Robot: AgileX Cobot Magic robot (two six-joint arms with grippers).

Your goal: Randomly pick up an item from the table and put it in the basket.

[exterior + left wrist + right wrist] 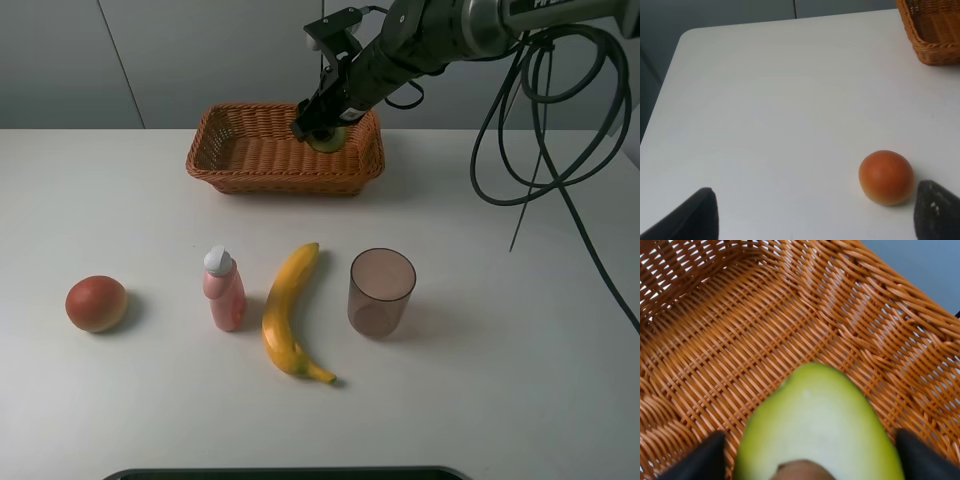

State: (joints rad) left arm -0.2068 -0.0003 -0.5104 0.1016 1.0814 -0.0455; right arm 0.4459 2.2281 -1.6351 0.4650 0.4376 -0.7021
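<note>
My right gripper [322, 124] reaches over the right end of the orange-brown wicker basket [240, 175] and is opening to let go of the halved avocado [329, 139], just above the basket's floor. In the right wrist view the avocado [820, 425] shows pale green flesh with the top of the brown pit, a dark finger on each side of it, and the basket's weave [765, 330] below. My left gripper [815, 225] is open and empty high over the white table [765, 100]; it is out of the high view.
On the table [500, 400] lie a round red-orange fruit [96, 303], a pink bottle [225, 290], a yellow banana [288, 310] and a translucent brown cup [381, 290]. The fruit [886, 177] appears close to one left fingertip in the left wrist view. Black cables hang at the right.
</note>
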